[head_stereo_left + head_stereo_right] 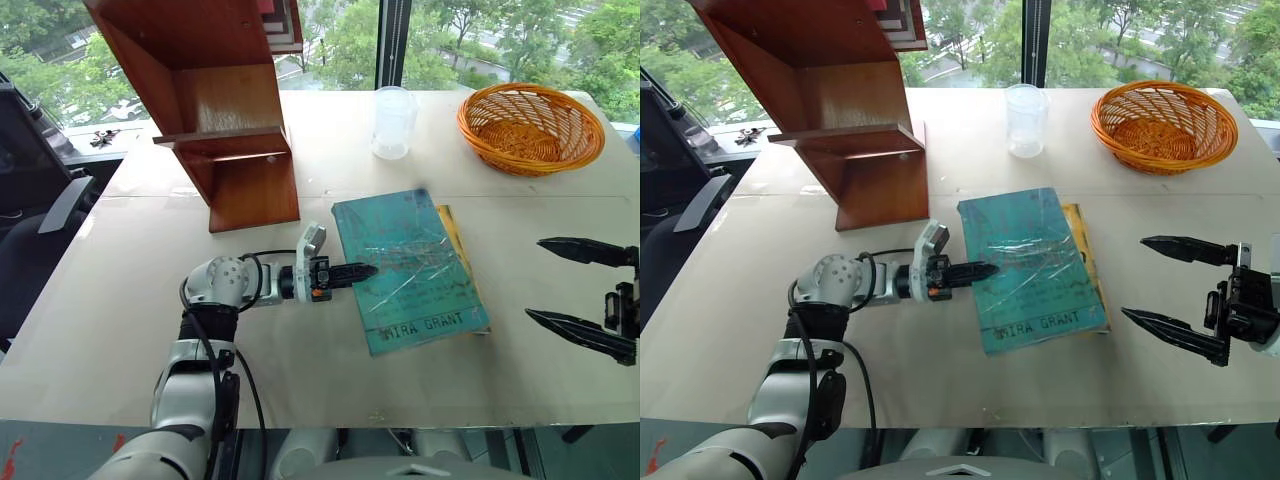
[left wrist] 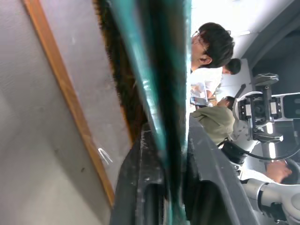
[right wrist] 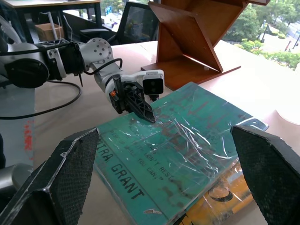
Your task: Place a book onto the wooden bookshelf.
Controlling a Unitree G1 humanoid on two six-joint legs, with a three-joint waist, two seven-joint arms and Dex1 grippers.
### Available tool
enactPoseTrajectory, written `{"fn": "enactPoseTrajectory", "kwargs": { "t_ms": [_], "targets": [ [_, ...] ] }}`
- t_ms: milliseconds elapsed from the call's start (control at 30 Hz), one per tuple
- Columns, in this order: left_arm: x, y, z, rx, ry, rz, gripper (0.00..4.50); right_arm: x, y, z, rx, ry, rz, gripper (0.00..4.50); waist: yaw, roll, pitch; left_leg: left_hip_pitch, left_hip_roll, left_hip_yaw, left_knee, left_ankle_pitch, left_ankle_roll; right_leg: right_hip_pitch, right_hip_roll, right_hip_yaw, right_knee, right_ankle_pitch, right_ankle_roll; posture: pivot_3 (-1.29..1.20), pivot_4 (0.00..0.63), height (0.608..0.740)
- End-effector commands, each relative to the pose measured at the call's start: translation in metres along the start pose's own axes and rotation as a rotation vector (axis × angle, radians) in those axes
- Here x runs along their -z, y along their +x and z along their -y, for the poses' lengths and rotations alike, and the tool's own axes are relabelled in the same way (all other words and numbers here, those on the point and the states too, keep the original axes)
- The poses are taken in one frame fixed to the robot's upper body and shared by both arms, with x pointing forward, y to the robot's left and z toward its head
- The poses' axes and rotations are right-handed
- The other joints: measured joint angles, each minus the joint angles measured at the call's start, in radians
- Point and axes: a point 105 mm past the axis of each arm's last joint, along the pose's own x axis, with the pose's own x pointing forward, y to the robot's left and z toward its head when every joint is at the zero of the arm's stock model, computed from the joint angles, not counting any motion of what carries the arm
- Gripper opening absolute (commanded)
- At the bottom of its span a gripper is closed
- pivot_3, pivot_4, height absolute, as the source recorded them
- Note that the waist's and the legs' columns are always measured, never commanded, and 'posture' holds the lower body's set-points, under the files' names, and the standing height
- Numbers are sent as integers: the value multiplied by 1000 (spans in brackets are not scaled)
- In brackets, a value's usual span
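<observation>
So the robot is working on the pickup part right now. The left gripper [image 1: 358, 271] is reaching in level from the side and its black fingers are clamping onto the near-left edge of the book [image 1: 410, 268], one finger over the glossy teal cover and, going by the left wrist view, the other under it. The book is lying flat on the table [image 1: 130, 300], stacked on a yellow book [image 1: 455, 235] that's peeking out along its right side, with the MIRA GRANT lettering facing the robot. The right gripper [image 1: 1175, 295] is hanging off to the right of the book, well apart from it, fingers spread wide and holding nothing.

My guess for the next bit: it needs to lift that edge without dragging the yellow one along, probably get the other hand in to support it since it's a big floppy-looking thing, then carry it over to the wooden bookshelf [image 1: 225, 110] standing at the back left of the table.

Table is a pale beige top. There's also a clear plastic cup [image 1: 392, 122] and an orange wicker basket [image 1: 530, 127] at the back, by a big window with trees outside. A couple of people are sitting across the room.
</observation>
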Motion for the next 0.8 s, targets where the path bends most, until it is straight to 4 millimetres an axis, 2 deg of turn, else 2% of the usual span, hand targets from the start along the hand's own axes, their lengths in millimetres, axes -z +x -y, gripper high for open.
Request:
{"fn": "enactPoseTrajectory", "kwargs": {
  "t_ms": [33,133,267,367,467,533,600,633,733,800],
  "targets": [
    [-8,-23,25,63,54,30,8,-2,4,-1,9,-28,24,4500,-3,0,0,0,0,0,0,0,0,-1,0,0,0,0,0,0,150,740],
    [-15,-44,46,60,140,55,8,1,7,1,20,-23,45,4500,-2,0,0,0,0,0,0,0,0,-1,0,0,1,0,0,0,150,740],
    [-21,-62,92,23,385,50,8,0,12,6,28,-24,80,4500,0,0,0,0,0,0,0,0,0,-1,0,0,0,0,0,0,150,740],
    [-22,-65,136,-72,728,8,8,-3,12,12,31,-31,103,4500,3,-3,2,-1,0,0,0,0,0,-1,0,0,0,0,0,0,150,740],
    [-24,-68,170,-216,1110,-25,8,-4,12,23,58,-41,125,4500,0,-3,2,-1,0,0,0,0,0,-1,-1,0,-1,0,0,0,150,740],
    [-40,-70,193,-359,1356,35,8,-5,12,29,74,-36,151,4500,1,-2,2,0,0,1,-1,0,-1,-1,-1,1,-2,0,0,0,150,740],
    [-52,-70,225,-465,1608,91,8,-5,14,31,56,-36,154,4500,2,-3,2,1,0,1,-2,0,-1,0,-1,1,-2,0,0,0,150,740],
    [-55,-71,233,-501,1690,97,8,-5,16,32,47,-38,153,4500,2,-3,3,0,0,0,-2,0,-1,0,0,0,-2,0,0,0,150,740],
    [-74,-79,250,-786,2036,24,8,-8,16,40,44,-51,170,4500,0,-3,3,0,0,1,-3,0,-1,0,0,0,-3,0,0,0,150,740],
    [-87,-81,274,-904,2204,21,8,-11,20,49,43,-65,184,4500,1,-4,4,1,0,2,-4,0,-1,0,0,2,-4,0,0,0,150,740]
  ]
}}
